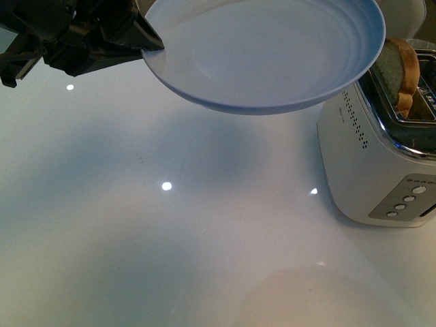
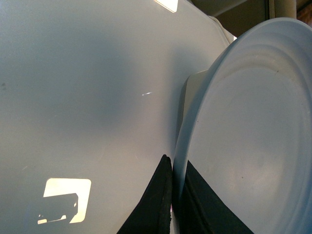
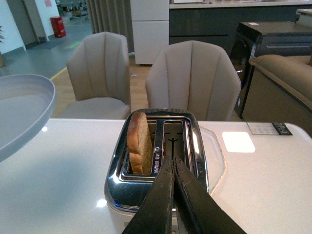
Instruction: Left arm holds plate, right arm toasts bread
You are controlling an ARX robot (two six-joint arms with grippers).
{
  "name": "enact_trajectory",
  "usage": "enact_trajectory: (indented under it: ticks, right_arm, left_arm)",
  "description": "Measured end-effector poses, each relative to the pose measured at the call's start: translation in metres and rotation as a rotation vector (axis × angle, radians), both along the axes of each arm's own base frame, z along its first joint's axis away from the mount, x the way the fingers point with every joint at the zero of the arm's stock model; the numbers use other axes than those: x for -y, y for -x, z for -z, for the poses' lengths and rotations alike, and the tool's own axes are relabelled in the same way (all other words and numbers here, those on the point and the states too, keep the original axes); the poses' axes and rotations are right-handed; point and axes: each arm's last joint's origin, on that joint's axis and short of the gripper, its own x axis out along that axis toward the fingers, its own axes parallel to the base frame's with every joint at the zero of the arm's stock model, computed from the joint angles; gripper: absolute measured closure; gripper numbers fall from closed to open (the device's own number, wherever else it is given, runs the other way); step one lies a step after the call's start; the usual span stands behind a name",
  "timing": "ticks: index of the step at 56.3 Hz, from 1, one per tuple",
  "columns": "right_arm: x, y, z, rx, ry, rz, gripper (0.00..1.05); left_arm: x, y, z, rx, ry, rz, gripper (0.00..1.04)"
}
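My left gripper (image 1: 151, 48) is shut on the rim of the pale blue-grey plate (image 1: 272, 54) and holds it in the air above the table, next to the toaster. In the left wrist view the black jaws pinch the plate's rim (image 2: 176, 170). The plate is empty. The bread (image 1: 398, 71) stands upright in one slot of the white and chrome toaster (image 1: 371, 163), its top sticking out. In the right wrist view the bread (image 3: 139, 144) sits in the slot nearer the plate (image 3: 22, 112). My right gripper (image 3: 172, 161) is shut and empty, in the air short of the toaster.
The white glossy table (image 1: 170, 225) carries the toaster at the right. Control buttons (image 1: 407, 199) sit on the toaster's near face. Two beige chairs (image 3: 192, 78) stand beyond the table's far edge. A pale round patch (image 1: 320, 300) shows on the table near the front.
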Motion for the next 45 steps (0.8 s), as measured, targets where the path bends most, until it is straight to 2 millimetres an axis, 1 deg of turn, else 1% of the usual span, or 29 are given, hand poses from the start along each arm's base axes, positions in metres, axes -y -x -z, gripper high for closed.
enact_trajectory:
  ticks: [25, 29, 33, 45]
  right_arm:
    - [0.0, 0.009, 0.001, 0.0, 0.0, 0.0, 1.03]
    - [0.0, 0.016, 0.005, -0.034, 0.0, 0.001, 1.03]
    - [0.0, 0.019, 0.004, -0.01, 0.0, 0.0, 1.03]
    - [0.0, 0.02, 0.003, -0.006, 0.0, 0.0, 1.03]
  left_arm:
    - [-0.001, 0.002, 0.001, -0.001, 0.001, 0.005, 1.02]
    - [-0.001, 0.002, 0.001, -0.001, 0.003, 0.008, 1.02]
    - [-0.001, 0.002, 0.001, -0.001, 0.002, 0.006, 1.02]
    - [-0.001, 0.002, 0.0, 0.001, 0.004, 0.009, 1.02]
